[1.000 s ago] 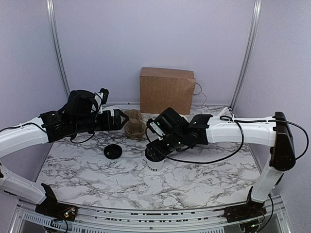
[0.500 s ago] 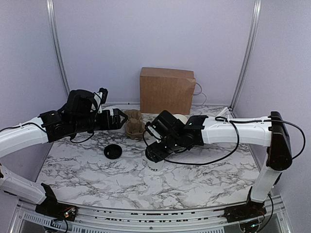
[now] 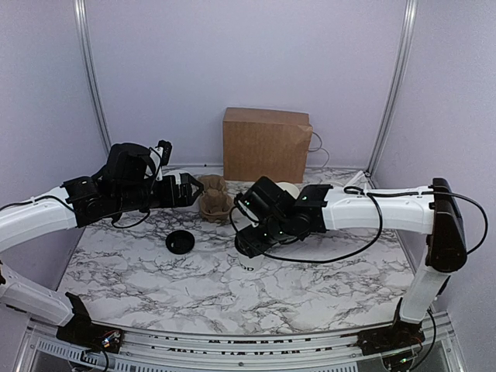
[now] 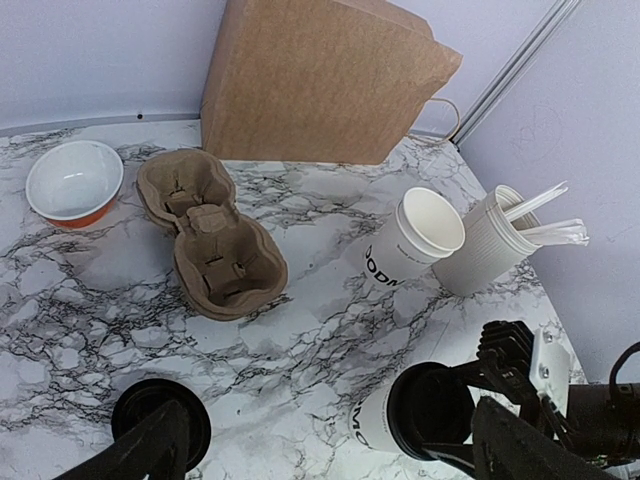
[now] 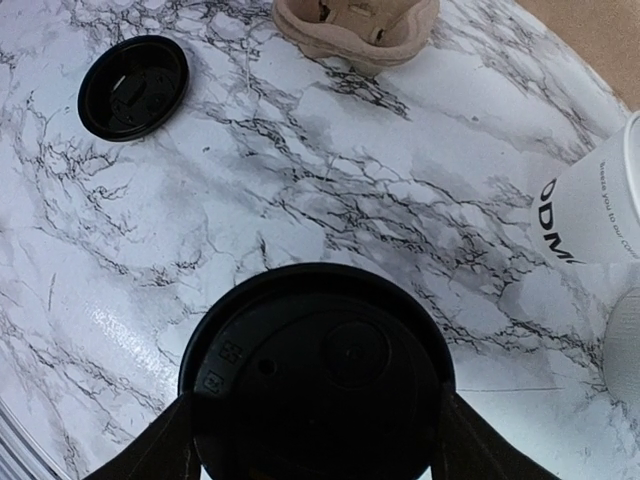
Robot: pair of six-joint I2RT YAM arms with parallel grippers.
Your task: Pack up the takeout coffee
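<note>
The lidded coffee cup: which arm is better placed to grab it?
Right. The right gripper straddles the takeout coffee at its black lid; the left gripper hangs open beside the pulp cup carrier.

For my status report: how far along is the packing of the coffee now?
Done: the takeout coffee already wears its lid. In hand: the right tool straddles that lid, though a firm grip is unclear. Left: probably lifting it from the table. The brown bag waits behind.

open: marble (image 3: pixel 194 298) near edge | blocking: cup carrier (image 4: pixel 210 235), loose lid (image 5: pixel 133 87), lidless cup (image 4: pixel 410 245), tumbler (image 4: pixel 490 248)
</note>
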